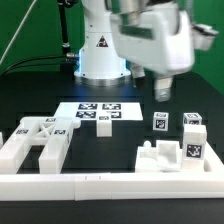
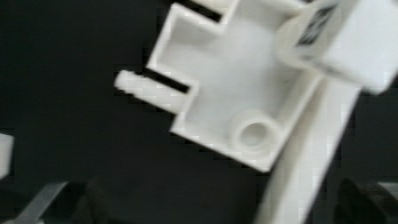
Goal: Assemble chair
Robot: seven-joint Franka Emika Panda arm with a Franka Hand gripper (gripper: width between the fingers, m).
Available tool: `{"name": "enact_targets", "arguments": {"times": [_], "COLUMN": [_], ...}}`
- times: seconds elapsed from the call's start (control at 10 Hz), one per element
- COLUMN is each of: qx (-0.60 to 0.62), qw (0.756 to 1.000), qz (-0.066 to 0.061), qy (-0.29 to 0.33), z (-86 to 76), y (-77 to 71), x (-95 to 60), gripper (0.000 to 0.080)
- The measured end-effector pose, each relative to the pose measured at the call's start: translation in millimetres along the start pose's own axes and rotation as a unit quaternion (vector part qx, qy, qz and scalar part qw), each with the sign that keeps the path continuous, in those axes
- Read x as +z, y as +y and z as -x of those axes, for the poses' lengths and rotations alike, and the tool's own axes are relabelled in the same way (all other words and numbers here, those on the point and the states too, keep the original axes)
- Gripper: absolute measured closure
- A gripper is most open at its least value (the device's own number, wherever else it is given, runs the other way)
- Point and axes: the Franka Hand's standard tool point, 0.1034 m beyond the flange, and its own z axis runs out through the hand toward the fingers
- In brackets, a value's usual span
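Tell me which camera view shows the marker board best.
The exterior view: the marker board lies there whole, its tags visible. The wrist view shows none of it, only a white part close up.

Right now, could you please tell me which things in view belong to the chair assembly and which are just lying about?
Belongs to the job:
large framed chair piece
small tagged block
second small tagged block
low stepped chair piece
gripper, open

Just lying about:
marker board
L-shaped border rail
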Motion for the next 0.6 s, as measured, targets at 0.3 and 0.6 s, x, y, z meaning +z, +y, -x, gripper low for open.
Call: {"name": "enact_targets", "arguments": {"times": [0.3, 0.6], "qx": [-0.125, -0.296], "qw": [0.992, 0.955], "qz": [0.002, 0.026], "qy": [0.001, -0.021], "z": [-3.9, -16.6], "y": [2.7, 52.1], "x": [2.2, 32.7], "gripper": [0.0150, 0.0150]}}
